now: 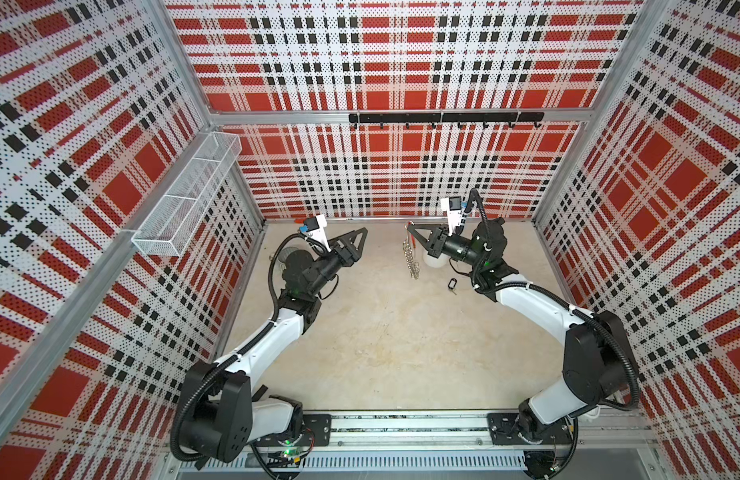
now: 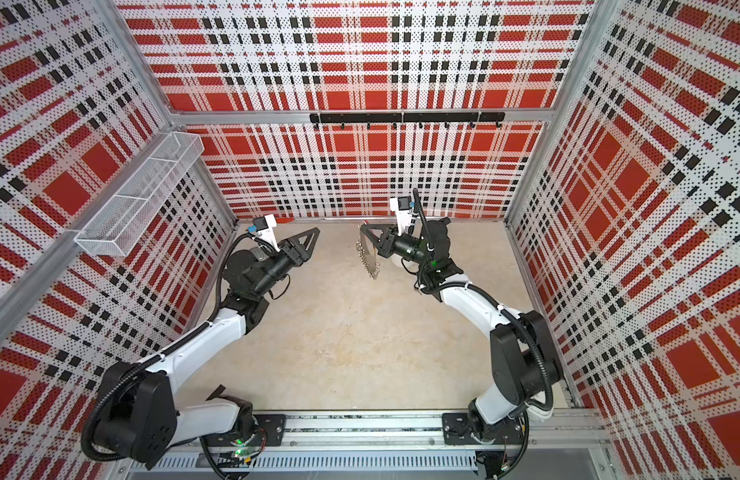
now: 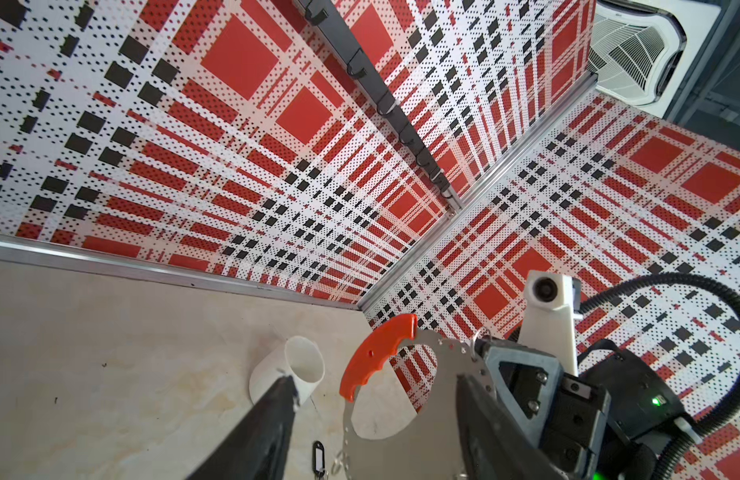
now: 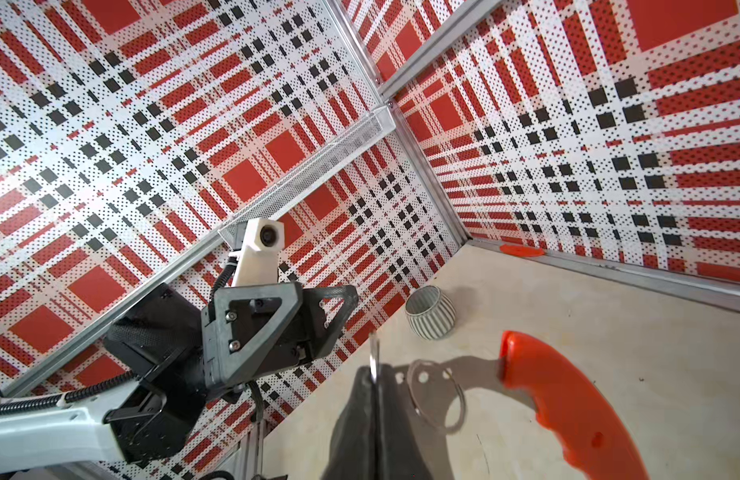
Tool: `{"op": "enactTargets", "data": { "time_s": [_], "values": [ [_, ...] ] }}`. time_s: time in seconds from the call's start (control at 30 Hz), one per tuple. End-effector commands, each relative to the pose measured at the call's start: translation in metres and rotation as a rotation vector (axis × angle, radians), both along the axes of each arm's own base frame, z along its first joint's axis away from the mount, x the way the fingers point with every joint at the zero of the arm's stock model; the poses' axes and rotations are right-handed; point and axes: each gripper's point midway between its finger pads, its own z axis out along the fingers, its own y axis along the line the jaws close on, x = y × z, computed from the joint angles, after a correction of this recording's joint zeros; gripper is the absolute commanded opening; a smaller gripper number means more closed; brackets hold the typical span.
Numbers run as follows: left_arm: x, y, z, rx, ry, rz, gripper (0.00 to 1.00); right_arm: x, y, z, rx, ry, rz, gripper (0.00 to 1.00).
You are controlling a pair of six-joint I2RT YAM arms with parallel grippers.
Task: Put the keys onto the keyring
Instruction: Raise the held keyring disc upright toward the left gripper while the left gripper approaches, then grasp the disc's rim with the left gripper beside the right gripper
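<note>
Right hand [image 1: 410, 227] clamped on the keyring [image 1: 413, 258], holding it on edge above the counter [image 1: 380, 332]; left hand [image 1: 360, 233], jaws apart and empty, should descend on the key [image 1: 451, 284] lying flat nearby and pinch its black tag squarely.

1. Both top views hang high above the near edge, looking steeply down toward the far wall [image 1: 393, 178]; they share the whole table [image 1: 380, 345].
2. The left wrist view sits close behind the left gripper [image 3: 374, 380], facing the far right corner.
3. The right wrist view sits close behind the right gripper [image 4: 374, 372], facing the far left corner.
4. Both wrist views share the keyring [image 3: 378, 359], from opposite sides.
</note>
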Motion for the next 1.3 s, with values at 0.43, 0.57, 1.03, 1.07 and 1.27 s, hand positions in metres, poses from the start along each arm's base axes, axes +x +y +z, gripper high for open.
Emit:
{"op": "enactTargets", "data": {
  "time_s": [0.43, 0.57, 1.03, 1.07, 1.27],
  "values": [
    [0.007, -0.008, -0.029, 0.007, 0.130, 0.077, 0.68, 0.016, -0.006, -0.024, -0.071, 0.098, -0.065, 0.00],
    [0.012, -0.007, -0.019, -0.004, 0.122, 0.085, 0.67, 0.017, -0.004, -0.002, -0.021, 0.074, 0.005, 0.00],
    [0.046, -0.027, 0.038, -0.024, 0.016, -0.115, 0.49, 0.035, 0.008, 0.027, 0.120, -0.002, 0.234, 0.00],
    [0.048, -0.029, 0.039, -0.022, 0.013, -0.127, 0.48, 0.035, 0.009, 0.030, 0.131, -0.005, 0.244, 0.00],
    [0.060, -0.045, 0.053, -0.064, -0.038, -0.211, 0.34, 0.034, 0.013, 0.042, 0.190, -0.006, 0.330, 0.00]
  ]
}}
